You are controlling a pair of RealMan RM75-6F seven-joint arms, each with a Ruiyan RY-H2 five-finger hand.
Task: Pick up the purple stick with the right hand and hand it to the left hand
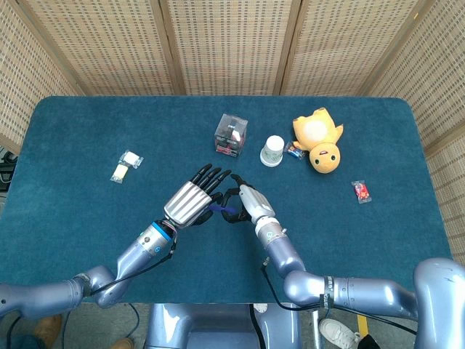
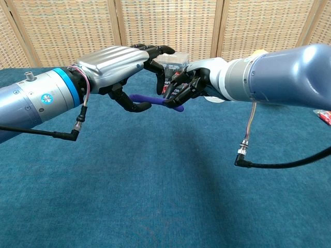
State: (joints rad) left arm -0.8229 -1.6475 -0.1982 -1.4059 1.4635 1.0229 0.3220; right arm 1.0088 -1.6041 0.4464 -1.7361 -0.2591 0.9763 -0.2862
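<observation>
Above the middle of the blue cloth table [image 1: 87, 131], the right hand [image 2: 189, 88] pinched the slim purple plastic stick [image 2: 155, 101], and should have let go only once the left hand's [image 2: 121, 64] half-curled fingers closed firmly around its free end.
</observation>
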